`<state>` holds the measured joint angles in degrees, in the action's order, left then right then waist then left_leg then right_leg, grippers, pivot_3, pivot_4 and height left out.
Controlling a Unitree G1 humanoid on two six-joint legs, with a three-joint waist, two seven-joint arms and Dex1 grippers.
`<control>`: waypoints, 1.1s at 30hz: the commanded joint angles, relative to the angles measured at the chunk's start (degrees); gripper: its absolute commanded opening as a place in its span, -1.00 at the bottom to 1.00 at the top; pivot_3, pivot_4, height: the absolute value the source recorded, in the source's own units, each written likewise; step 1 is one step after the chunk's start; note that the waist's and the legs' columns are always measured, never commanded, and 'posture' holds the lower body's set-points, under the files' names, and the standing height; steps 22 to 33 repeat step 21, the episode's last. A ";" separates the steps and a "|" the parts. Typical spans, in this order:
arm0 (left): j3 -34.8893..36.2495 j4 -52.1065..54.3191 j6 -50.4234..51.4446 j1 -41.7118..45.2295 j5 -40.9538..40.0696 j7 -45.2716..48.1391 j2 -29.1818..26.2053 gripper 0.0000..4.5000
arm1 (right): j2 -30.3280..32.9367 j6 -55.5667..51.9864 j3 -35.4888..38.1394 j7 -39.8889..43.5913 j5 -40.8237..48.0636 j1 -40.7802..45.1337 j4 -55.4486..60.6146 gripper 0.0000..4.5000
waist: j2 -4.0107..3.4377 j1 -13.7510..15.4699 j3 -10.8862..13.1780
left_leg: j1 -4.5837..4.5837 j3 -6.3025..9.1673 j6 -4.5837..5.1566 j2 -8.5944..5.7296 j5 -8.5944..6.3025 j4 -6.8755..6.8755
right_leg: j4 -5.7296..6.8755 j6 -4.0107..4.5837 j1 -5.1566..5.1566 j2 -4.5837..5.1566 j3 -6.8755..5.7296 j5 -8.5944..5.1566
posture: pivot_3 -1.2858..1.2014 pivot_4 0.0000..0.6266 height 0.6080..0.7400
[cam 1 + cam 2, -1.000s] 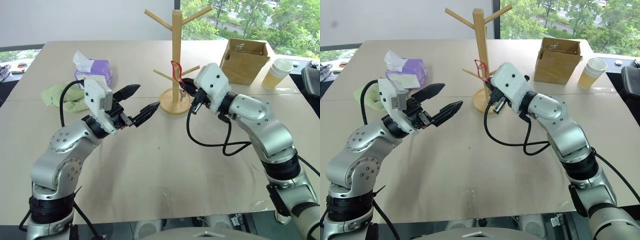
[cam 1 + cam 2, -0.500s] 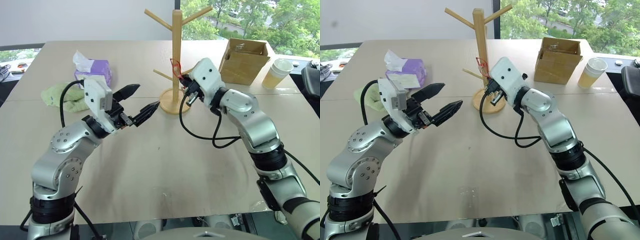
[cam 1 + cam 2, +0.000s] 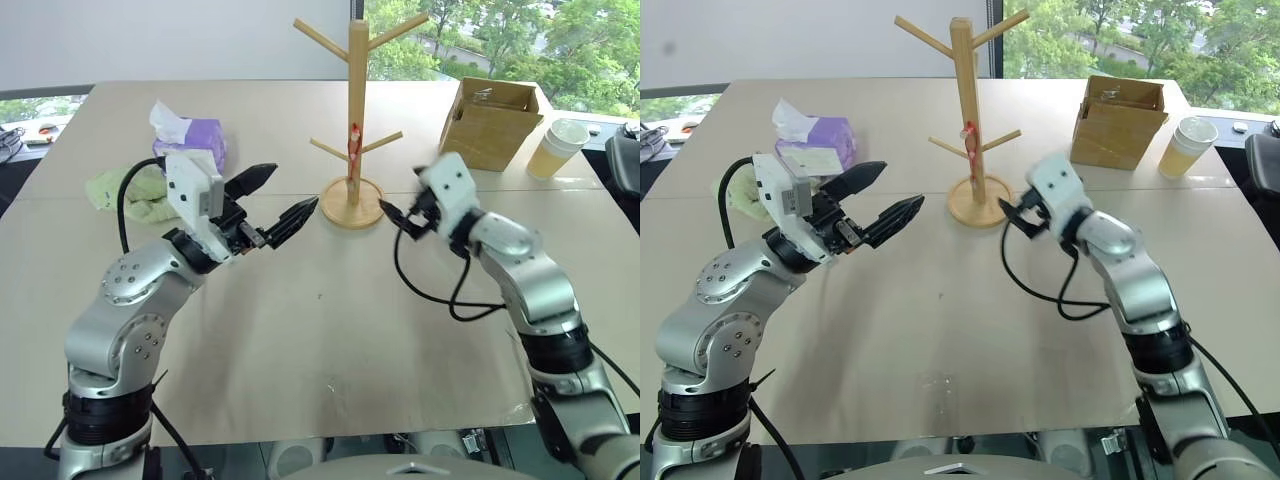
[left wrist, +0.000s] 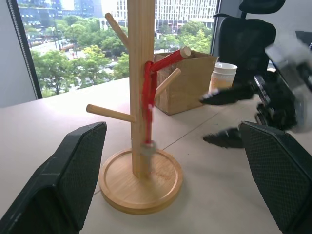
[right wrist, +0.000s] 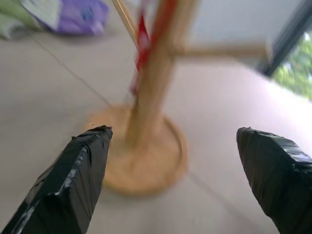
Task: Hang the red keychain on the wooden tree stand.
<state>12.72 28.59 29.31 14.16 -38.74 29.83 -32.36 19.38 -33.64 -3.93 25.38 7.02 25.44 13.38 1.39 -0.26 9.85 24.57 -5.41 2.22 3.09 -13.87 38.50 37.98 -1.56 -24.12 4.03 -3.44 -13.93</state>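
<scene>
The wooden tree stand point(image 3: 356, 100) is upright at the middle back of the table. The red keychain point(image 3: 354, 140) hangs from the stand's front peg, lying against the pole, with its small key point(image 4: 147, 146) dangling below the loop. My right gripper point(image 3: 400, 212) is open and empty, low over the table just right of the stand's round base point(image 3: 352, 205), apart from it. My left gripper point(image 3: 293, 190) is open and empty, held above the table left of the stand and pointing toward it.
A purple tissue box point(image 3: 190, 140) and a green cloth point(image 3: 125, 190) lie at the left. A brown cardboard box point(image 3: 495, 120) and a paper cup point(image 3: 558, 147) stand at the back right. A black chair point(image 4: 243, 34) is beyond the table's right side.
My right gripper opened, let go of the red keychain and drew back down and to the right from the stand. The keychain now hangs on the peg. The left arm stayed put.
</scene>
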 commanded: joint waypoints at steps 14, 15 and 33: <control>-1.44 -26.32 -16.89 1.65 23.53 -19.17 15.47 1.00 | -4.69 25.06 16.53 -9.91 2.44 -6.72 -16.96 0.99 | 0.00 -0.31 -0.02 | -0.12 -0.10 -0.01 -0.01 0.01 -0.02 | -0.02 0.00 0.08 -0.06 0.08 0.00 | 0.03 -0.52 1.00; -1.52 -27.24 -18.30 1.31 24.67 -19.63 15.66 1.00 | -4.75 26.00 16.58 -9.92 2.55 -7.04 -17.57 0.99 | 0.01 -0.32 -0.02 | -0.12 -0.10 -0.01 0.01 0.01 -0.01 | -0.01 0.00 0.08 -0.05 0.09 0.00 | 0.03 -0.52 1.00; -0.89 -30.30 -23.06 0.52 28.15 -23.27 17.66 1.00 | -4.66 29.61 16.54 -9.03 3.35 -8.15 -21.09 0.99 | 0.00 -0.30 -0.03 | -0.16 -0.11 -0.01 0.06 0.01 -0.02 | 0.01 0.00 0.10 -0.03 0.09 0.00 | 0.03 -0.52 1.00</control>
